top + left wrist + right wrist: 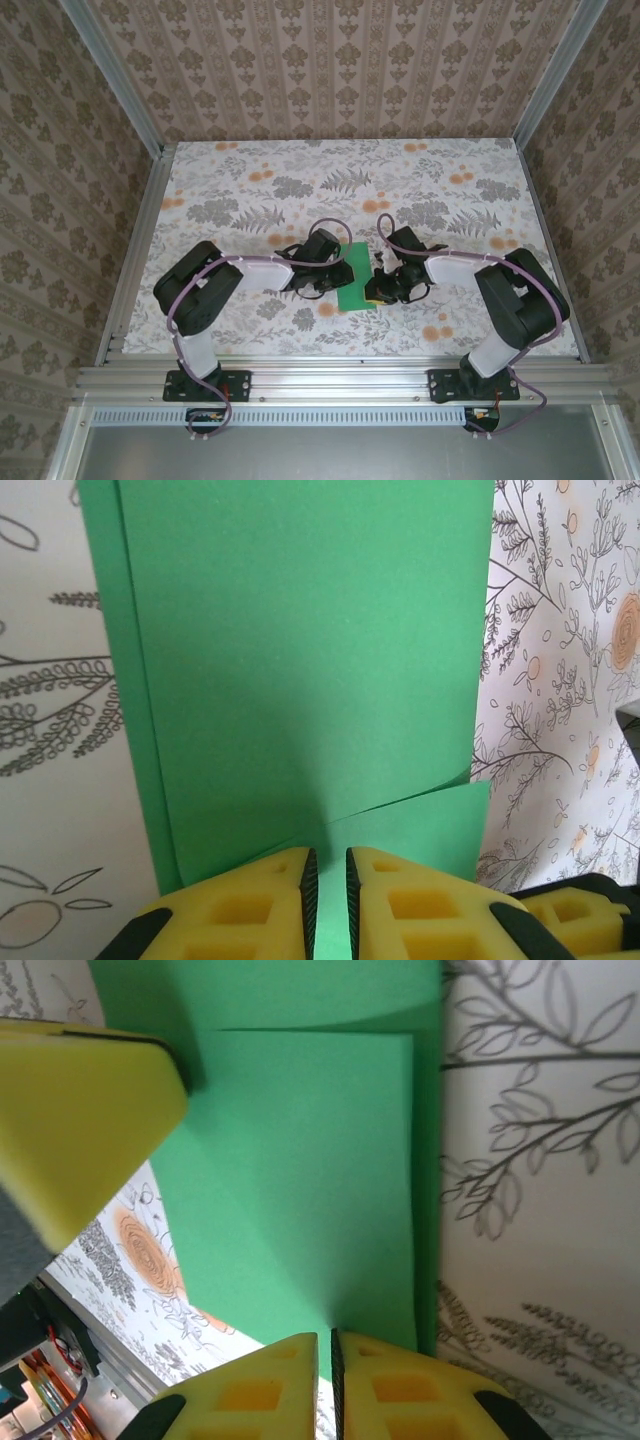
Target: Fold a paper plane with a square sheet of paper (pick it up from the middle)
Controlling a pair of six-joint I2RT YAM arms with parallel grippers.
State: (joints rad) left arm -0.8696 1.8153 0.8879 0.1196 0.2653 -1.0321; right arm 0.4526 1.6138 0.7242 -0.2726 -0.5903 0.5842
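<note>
Wallpaper (pixel 330 70) in pale brown damask stripes lined the three walls around the desk (pixel 300 170), whose top carried grey ferns and orange blossoms. Silver aluminium rails (pixel 340 375) framed its near edge, where the left arm (pixel 200 288) and the right arm (pixel 515 300) were bolted, both black, both bent inward, each trailed by a purple cable (pixel 180 300). Between them, near the front middle of the desk, was the square sheet of paper (pixel 352 285), bright green and folded, one layer over another, with a slanted flap edge showing in the left wrist view. The left pincer (pixel 331 900) was pressing on the paper, its yellow fingers (pixel 240 915) nearly together with green between them. The right pincer (pixel 332 1385) pressed on the sheet likewise, the paper lying flat under its fingertips. One yellow finger of the left pincer blocked the upper left corner of the right wrist view.
</note>
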